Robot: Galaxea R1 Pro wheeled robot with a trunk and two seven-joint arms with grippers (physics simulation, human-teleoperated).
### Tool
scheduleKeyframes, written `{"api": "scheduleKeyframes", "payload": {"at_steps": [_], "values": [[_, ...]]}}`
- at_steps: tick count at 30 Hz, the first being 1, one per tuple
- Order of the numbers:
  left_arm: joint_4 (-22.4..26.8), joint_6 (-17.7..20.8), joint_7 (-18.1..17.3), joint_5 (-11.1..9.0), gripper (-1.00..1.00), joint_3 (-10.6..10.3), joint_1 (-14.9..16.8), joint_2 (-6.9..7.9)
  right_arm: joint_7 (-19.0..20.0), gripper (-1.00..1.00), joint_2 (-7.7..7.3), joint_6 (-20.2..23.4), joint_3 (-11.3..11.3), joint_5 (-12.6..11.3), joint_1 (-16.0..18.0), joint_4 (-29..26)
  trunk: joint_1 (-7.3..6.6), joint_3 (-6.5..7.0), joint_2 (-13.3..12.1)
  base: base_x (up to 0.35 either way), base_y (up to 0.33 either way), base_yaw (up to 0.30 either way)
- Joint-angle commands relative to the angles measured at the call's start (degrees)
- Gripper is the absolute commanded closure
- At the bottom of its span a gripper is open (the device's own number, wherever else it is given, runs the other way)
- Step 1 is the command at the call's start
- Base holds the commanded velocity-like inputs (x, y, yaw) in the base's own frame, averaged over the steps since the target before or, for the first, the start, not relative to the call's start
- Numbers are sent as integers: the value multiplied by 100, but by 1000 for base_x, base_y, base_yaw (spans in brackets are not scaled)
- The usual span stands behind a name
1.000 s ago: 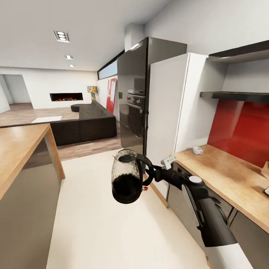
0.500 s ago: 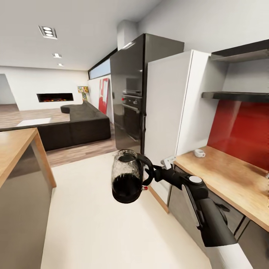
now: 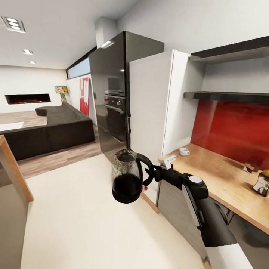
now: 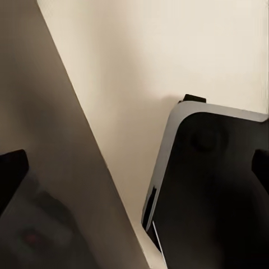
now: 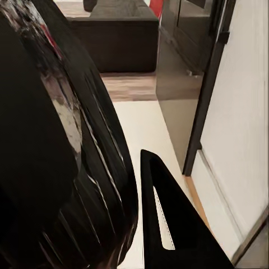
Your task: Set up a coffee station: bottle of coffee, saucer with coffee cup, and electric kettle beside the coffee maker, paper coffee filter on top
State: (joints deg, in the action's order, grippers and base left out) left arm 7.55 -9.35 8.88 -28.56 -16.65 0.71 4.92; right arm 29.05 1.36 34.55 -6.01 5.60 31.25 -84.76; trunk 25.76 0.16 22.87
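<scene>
The electric kettle (image 3: pixel 127 176), dark and rounded with a black lid, hangs over the pale floor. My right gripper (image 3: pixel 150 175) is shut on its looped handle. In the right wrist view the kettle (image 5: pixel 56 168) bulks dark beside one of the fingers (image 5: pixel 159 221). The kitchen countertop (image 3: pixel 209 170) runs along the right with the white coffee cup (image 3: pixel 184 151) near its far end. A small jar with a tan-yellow lid, apparently the bottle of coffee (image 3: pixel 261 183), stands further along. The kitchen shelf (image 3: pixel 228 96) hangs above. My left gripper (image 4: pixel 134 168) is open over the floor. The coffee maker, saucer and paper coffee filter are out of view.
A white tall cabinet (image 3: pixel 149 108) and a dark fridge and oven unit (image 3: pixel 110 97) stand past the counter's end. A red splashback (image 3: pixel 231 127) backs the counter. A corner of the wooden island (image 3: pixel 13 168) juts in at left. A dark sofa (image 3: pixel 48 130) lies beyond.
The camera has swung right: island, sofa and fridge slid left, and the jar on the counter came into view. The kettle stays held in my right gripper at the same place in the picture.
</scene>
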Motion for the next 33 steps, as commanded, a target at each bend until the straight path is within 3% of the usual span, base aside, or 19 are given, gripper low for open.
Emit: {"api": "scheduleKeyframes", "payload": {"at_steps": [1, 9, 25, 33], "values": [[8, -12, 26, -36, -100, -49, -1, 2, 48, 100, 5, 16, 5, 37, 4, -5, 2, -2, 5, 2, 0, -298], [10, -14, 26, -28, -100, -49, 0, -5, 48, 100, 5, 14, 4, 37, 4, -5, 2, -2, 5, 25, 0, -298], [5, -14, 26, -24, -100, -66, 0, -8, 48, 100, 5, 17, 17, 37, 6, -12, 2, -2, 5, 236, 0, -297], [1, -14, 26, -20, -100, -67, 0, -8, 48, 100, 5, 13, 21, 37, 4, -22, 2, -2, 5, 6, 0, -72]]}}
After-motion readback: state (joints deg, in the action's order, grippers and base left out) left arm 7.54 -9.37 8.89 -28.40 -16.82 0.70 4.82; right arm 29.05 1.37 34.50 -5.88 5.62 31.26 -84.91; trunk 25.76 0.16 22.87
